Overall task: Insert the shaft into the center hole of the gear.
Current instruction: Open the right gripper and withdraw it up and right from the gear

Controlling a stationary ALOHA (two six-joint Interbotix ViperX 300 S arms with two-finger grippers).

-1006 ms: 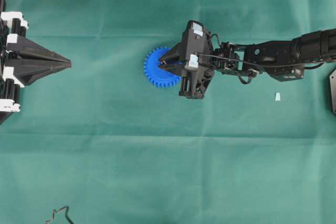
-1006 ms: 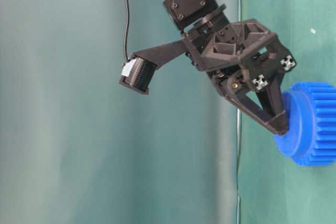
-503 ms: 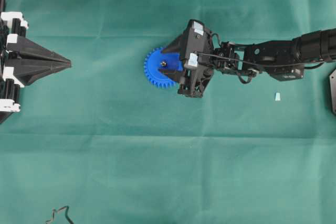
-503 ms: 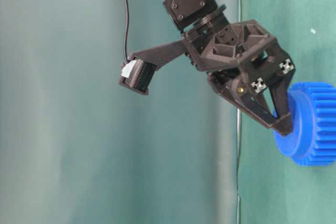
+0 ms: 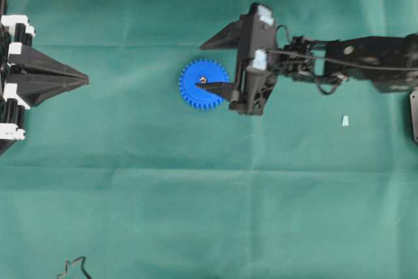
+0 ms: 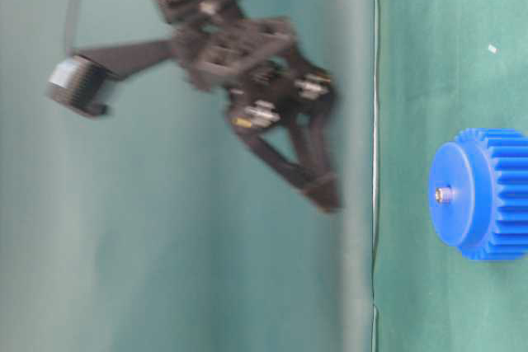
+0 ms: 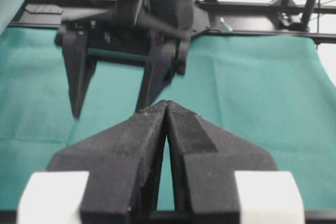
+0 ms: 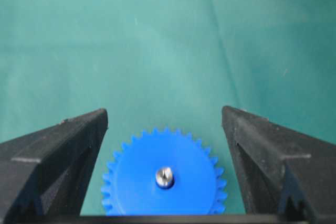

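The blue gear [image 5: 210, 91] lies flat on the green cloth. The shaft [image 5: 203, 80] stands in its center hole, its shiny end sticking out of the face. The right wrist view shows the gear [image 8: 136, 187] and shaft [image 8: 164, 177] low between my fingers. In the table-level view the shaft [image 6: 444, 194] pokes out of the gear [image 6: 487, 204]. My right gripper [image 5: 200, 66] is open and empty, lifted clear of the gear; it is blurred in the table-level view [image 6: 318, 183]. My left gripper [image 5: 85, 80] is shut and empty at the far left, as the left wrist view [image 7: 167, 104] shows.
A small pale block [image 5: 345, 120] lies on the cloth to the right, below my right arm. A bent wire piece [image 5: 73, 267] lies at the bottom left edge. A dark plate edge [image 5: 414, 112] shows at the far right.
My right gripper has opened, let go of the shaft and pulled up and back from the gear. The shaft stays in the center hole. The left arm has not moved.
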